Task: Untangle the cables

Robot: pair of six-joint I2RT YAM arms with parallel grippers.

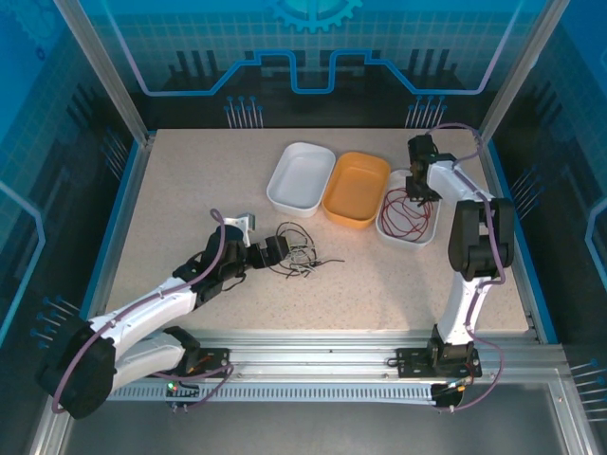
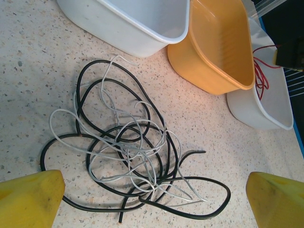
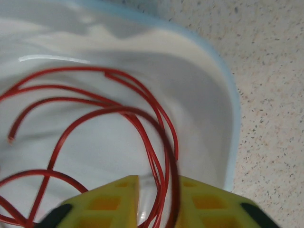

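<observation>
Red cable (image 3: 124, 110) is lying looped in the white tray (image 3: 209, 109), its strands passing between your right gripper's (image 3: 159, 180) slightly parted fingers. Your left gripper (image 2: 152, 175) is hanging wide open over the black and white cables (image 2: 128, 147), which are lying tangled on the table (image 2: 28, 57).

Both arms (image 1: 142, 308) white with black joints; purple cables (image 1: 221, 237); blocky yellow fingers (image 2: 29, 199)

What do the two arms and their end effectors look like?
The left arm and right arm have white shells, black joints and black bases, each with a thick purple cable along it. The left end effector has plain, blunt yellow fingers; the right end effector has yellow fingers with square pockets.
</observation>
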